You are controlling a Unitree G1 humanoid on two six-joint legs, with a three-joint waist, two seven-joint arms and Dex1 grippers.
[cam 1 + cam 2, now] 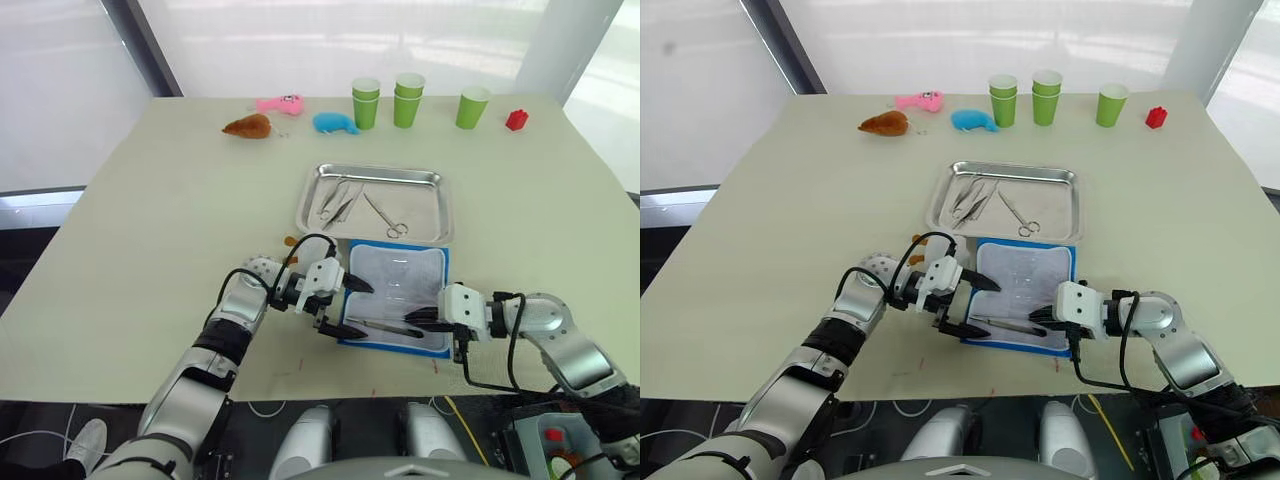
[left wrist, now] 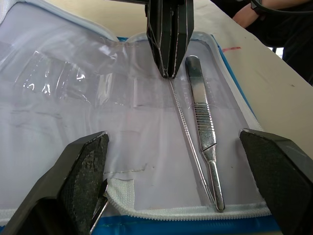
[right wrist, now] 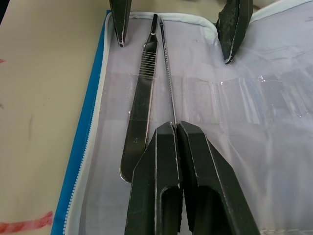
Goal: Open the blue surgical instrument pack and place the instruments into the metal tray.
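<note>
The blue surgical instrument pack lies open near the table's front edge, pale lining up. On its near part rest two instruments, a flat scalpel handle and a thin probe side by side. My right gripper is shut on the probe's end, low over the pack's right side. At the pack's left edge my left gripper stands open, its fingers either side of the two tools' other ends. Just behind the pack sits the metal tray, with scissors and other instruments in it.
Along the table's far edge stand green cups, a red block, a blue plush toy, a pink toy and a brown toy. The pack lies close to the table's front edge.
</note>
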